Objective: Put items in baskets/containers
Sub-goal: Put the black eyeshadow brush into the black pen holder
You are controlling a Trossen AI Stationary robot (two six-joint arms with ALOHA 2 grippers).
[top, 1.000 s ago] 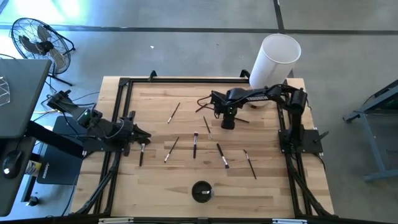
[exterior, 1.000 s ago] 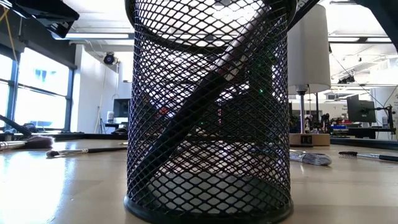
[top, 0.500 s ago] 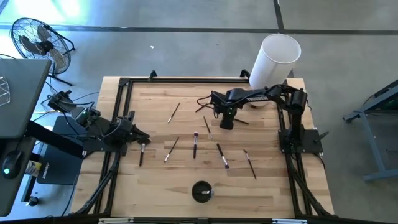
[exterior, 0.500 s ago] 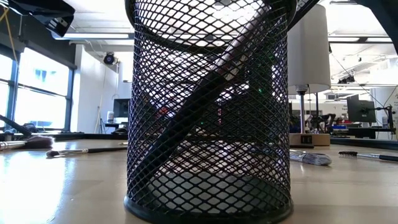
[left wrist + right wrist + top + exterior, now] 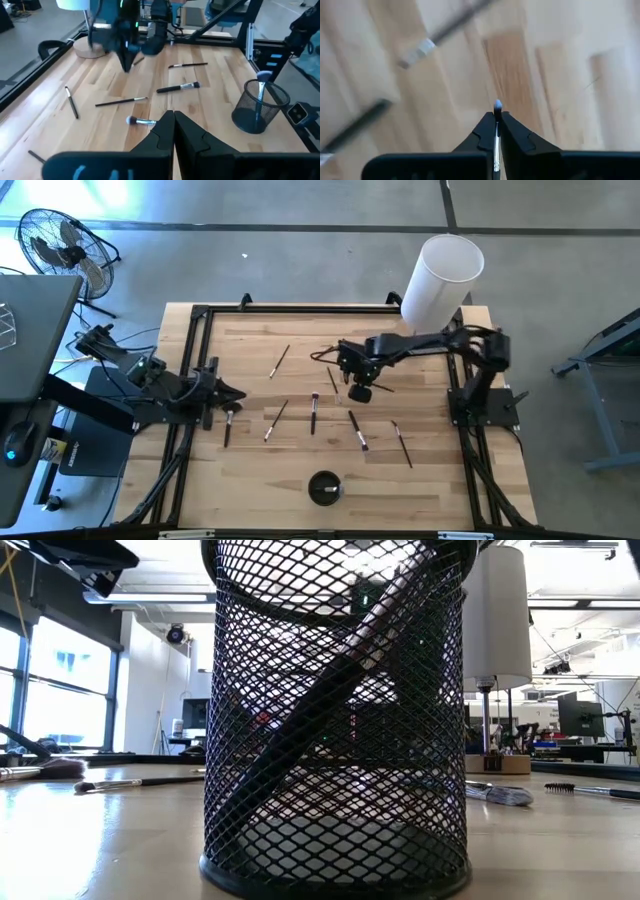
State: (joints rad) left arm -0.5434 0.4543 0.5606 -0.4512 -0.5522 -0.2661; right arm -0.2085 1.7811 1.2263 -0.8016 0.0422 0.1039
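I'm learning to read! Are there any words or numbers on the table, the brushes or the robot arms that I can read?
None can be read.
Wooden table: no writing shows.
Black mesh cup: no label.
Thin makeup brushes: any print is too small to tell.
Tall white cylinder: plain.

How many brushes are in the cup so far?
1. One brush leans diagonally inside the mesh cup, at the table's front edge; none seems hidden. The right gripper holds a second brush above the table's middle. Left gripper idles at the left edge.
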